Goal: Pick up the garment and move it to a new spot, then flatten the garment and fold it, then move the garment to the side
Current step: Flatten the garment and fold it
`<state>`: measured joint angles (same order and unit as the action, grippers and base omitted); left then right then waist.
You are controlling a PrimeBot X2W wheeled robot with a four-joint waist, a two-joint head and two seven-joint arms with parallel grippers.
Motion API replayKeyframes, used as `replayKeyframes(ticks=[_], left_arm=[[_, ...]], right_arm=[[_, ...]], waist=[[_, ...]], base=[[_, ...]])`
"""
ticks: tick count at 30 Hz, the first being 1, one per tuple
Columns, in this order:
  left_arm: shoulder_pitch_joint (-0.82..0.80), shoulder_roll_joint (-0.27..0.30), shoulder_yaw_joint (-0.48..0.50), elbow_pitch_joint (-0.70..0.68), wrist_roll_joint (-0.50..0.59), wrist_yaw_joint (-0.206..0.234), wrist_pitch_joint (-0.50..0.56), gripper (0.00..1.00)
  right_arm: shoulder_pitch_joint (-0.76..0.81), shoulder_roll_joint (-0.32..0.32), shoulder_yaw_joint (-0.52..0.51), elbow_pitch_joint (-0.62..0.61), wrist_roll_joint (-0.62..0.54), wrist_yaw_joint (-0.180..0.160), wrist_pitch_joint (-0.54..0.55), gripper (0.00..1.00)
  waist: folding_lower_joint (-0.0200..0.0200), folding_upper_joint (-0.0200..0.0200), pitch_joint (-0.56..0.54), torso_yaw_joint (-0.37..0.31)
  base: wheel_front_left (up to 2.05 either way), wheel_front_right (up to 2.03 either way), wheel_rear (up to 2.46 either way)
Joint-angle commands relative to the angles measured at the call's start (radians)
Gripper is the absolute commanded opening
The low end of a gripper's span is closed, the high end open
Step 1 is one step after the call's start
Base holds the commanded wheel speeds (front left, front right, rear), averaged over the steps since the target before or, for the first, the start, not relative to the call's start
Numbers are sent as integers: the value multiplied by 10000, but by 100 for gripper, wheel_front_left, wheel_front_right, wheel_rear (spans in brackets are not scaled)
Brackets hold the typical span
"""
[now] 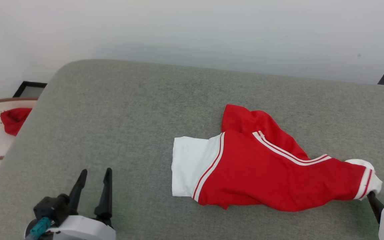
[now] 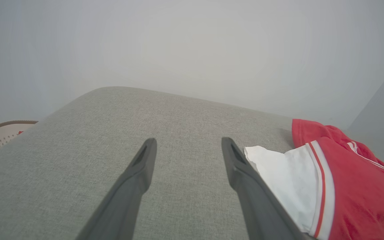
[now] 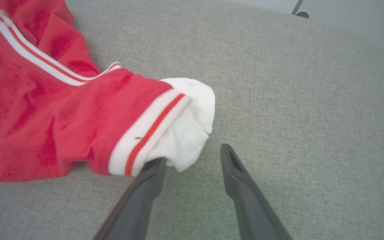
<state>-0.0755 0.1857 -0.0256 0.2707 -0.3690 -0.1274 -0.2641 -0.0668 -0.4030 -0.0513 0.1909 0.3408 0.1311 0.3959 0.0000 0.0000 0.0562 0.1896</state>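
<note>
Bright, even, diffuse light; faint soft shadow under the garment [image 1: 262, 166].

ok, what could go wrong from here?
1. The right gripper is open, but one finger's tip appears to touch the bunched white sleeve; backing off may snag and drag it.
2. The garment lies rumpled, its far red part heaped; folding now would likely trap creases.
3. The left gripper stands open beside the other white sleeve; a low sweep could ruck that flat edge.
</note>
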Motion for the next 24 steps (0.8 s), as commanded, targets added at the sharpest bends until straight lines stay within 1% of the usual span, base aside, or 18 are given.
replayKeyframes(ticks=[1, 6, 11, 20, 24], left_arm=[[15, 83, 33, 33, -33, 11, 22, 100], [43, 207, 94, 44, -107, 39, 23, 100], [150, 273, 168, -14, -191, 102, 21, 100], [308, 322, 190, -262, -254, 215, 26, 100], [343, 386, 259, -384, -279, 243, 22, 100]], right_arm=[[-106, -9, 39, 25, -17, -6, -12, 100], [-242, 104, 28, -344, 31, -6, 9, 100], [56, 336, -45, -975, 114, -6, 198, 100], [862, 992, -345, -2101, 24, -6, 446, 100], [1085, 1246, -552, -2374, -87, -6, 461, 100]], waist=[[0, 0, -29, -62], [0, 0, -85, -294], [0, 0, -124, -562], [0, 0, -84, -876], [0, 0, 10, -1025]], base=[[0, 0, 0], [0, 0, 0], [0, 0, 0], [0, 0, 0], [0, 0, 0]])
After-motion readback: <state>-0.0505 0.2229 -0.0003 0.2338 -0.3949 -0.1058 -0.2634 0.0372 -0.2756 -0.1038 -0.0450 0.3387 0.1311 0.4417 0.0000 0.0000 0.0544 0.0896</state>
